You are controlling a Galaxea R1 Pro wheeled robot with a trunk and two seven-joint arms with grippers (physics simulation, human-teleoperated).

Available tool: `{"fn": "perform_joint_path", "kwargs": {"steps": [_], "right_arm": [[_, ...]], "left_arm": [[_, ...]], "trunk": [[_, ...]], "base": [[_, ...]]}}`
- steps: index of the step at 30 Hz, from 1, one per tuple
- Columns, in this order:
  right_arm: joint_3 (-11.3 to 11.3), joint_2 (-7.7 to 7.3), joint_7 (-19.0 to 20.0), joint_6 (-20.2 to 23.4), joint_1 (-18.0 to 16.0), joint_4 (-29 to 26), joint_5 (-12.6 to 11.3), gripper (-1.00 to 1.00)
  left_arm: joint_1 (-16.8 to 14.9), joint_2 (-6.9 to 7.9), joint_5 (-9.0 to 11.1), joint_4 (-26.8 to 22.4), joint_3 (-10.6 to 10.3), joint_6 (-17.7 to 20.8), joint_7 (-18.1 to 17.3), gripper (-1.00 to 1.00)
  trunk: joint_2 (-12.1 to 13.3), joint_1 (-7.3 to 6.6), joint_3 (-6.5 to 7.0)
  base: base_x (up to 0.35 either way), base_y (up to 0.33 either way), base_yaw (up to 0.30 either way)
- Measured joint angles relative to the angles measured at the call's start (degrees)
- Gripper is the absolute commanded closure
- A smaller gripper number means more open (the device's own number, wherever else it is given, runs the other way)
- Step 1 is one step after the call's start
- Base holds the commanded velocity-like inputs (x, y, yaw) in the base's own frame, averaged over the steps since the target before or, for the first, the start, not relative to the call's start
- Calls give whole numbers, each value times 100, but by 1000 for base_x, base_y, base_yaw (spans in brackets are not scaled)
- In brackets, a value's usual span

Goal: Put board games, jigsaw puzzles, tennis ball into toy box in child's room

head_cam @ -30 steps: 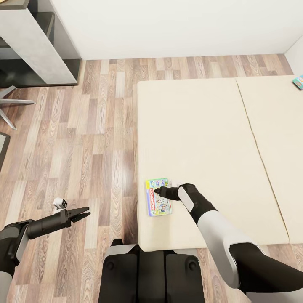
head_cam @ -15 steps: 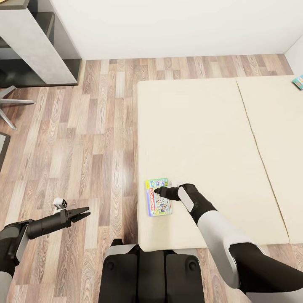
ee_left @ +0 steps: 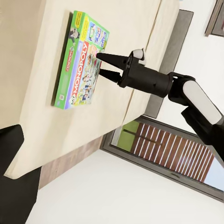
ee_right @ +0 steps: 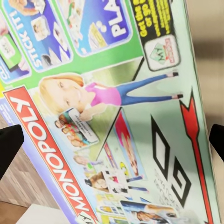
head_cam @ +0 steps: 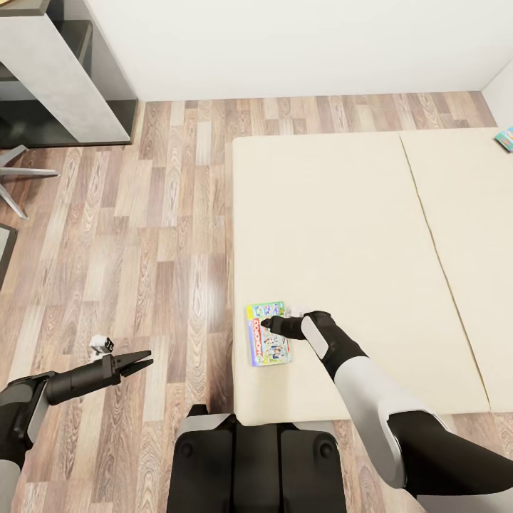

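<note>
Monopoly box [head_cam: 268,333] lies ungrasped on the bed [head_cam: 342,235] under your spread-open right hand [head_cam: 273,324], another board game [head_cam: 505,138] waits far right, so you've barely begun.

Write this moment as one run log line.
right claw: open, over game box | box: flat on bed | left claw: open, over floor

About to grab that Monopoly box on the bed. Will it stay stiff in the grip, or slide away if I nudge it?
The Monopoly box looks like a thin, flat printed carton, so probably stiff and light. It lies flat near the corner of the bed, so a push towards the edge might send it to the floor. Its glossy lid may be slippery under the open right hand poised over it.
</note>
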Motion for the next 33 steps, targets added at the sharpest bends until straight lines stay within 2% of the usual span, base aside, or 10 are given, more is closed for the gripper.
{"fn": "perform_joint_path", "kwargs": {"steps": [33], "right_arm": [[3, 0, 0, -5, 3, 1, 0, -100]], "left_arm": [[0, -7, 0, 0, 0, -3, 9, -100]], "trunk": [[0, 0, 0]], "base": [[0, 15, 0]]}}
